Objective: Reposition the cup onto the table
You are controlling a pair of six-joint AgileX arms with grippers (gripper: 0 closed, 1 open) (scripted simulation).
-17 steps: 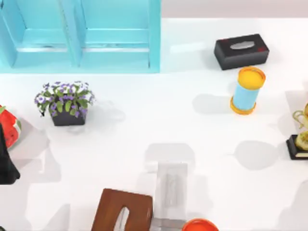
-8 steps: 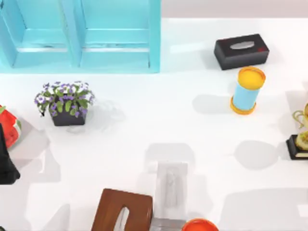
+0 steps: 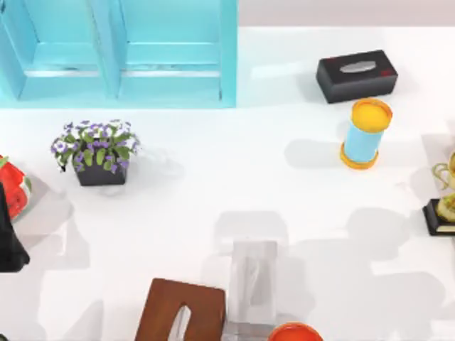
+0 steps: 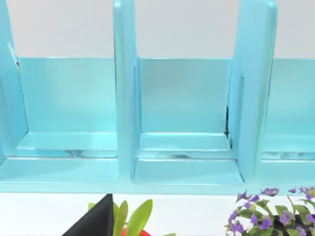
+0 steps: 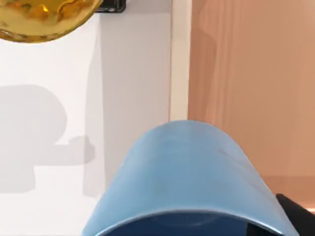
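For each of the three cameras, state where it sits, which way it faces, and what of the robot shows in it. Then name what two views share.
Top view: above the table, looking down at a slant; a dark piece of the left arm shows at the left edge.
Left wrist view: on the left arm, facing the turquoise cabinet; a black gripper part shows at the bottom edge.
Right wrist view: on the right arm, looking past the cup at the table edge; a dark corner of the gripper shows.
Shared: the cabinet and flower pot appear in the top and left wrist views.

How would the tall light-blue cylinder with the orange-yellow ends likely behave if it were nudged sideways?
The cylinder stands upright, taller than it is wide, so it may well tip. Its round body would probably roll once down. It looks rigid, not floppy.
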